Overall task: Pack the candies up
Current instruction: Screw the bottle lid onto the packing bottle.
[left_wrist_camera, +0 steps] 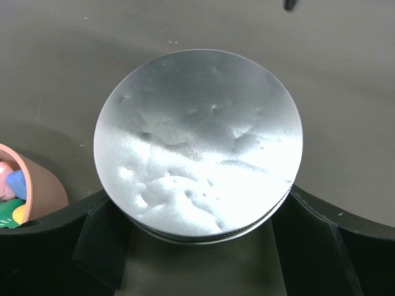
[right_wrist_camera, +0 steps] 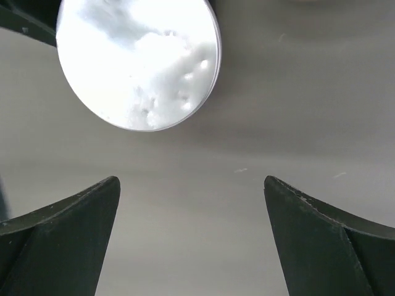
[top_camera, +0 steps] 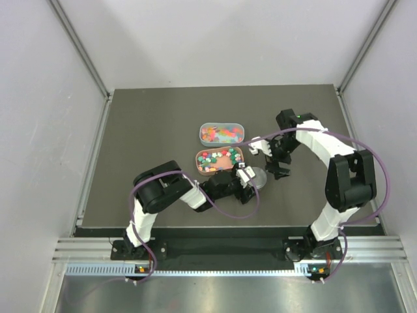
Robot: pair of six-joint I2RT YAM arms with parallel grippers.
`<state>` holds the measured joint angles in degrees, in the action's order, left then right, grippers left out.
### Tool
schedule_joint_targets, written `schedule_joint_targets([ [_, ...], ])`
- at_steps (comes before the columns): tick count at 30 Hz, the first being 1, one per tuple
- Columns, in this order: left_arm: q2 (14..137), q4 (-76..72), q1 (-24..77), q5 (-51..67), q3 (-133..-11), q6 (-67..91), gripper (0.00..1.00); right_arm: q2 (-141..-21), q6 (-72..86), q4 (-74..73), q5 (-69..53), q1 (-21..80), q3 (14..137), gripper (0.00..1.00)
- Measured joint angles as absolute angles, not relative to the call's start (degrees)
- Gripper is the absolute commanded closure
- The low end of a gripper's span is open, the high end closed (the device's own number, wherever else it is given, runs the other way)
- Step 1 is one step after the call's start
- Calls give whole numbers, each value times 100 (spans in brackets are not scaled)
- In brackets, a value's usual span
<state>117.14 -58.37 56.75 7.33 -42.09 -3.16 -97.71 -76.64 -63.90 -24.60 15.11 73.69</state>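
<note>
Straddling the round, dimpled silver lid, the left gripper has its black fingers spread wide, one at each side of the lid's near edge; whether they press on it or only flank it I cannot tell; a second, clear rim shows just beneath the lid. The right gripper hangs over the dark grey table with its jaws fully apart and nothing between them; the lid lies ahead of it, apart from both fingers. From above, the tiny mixed-colour candies lie in an oval terracotta-coloured tray just left of the lid; more fill an oval clear tray just beyond it; the left wrist view catches a few pink, blue, green and yellow ones at its left edge.
</note>
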Motion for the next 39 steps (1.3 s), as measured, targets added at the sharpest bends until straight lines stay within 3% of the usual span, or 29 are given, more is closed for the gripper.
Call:
schedule_joint_targets([
  [14, 11743, -5848, 5675, 790, -4235, -320, 31, -10304, -10484, -7478, -3616, 1638, 8110, 0],
  [27, 11775, -5841, 5675, 790, -4287, -318, 31, -10575, -10975, -7520, -3592, 1966, 8112, 0],
  [39, 11789, -5843, 5669, 792, -4300, -314, 31, -10753, -10967, -7594, -3599, 2014, 8112, 8],
])
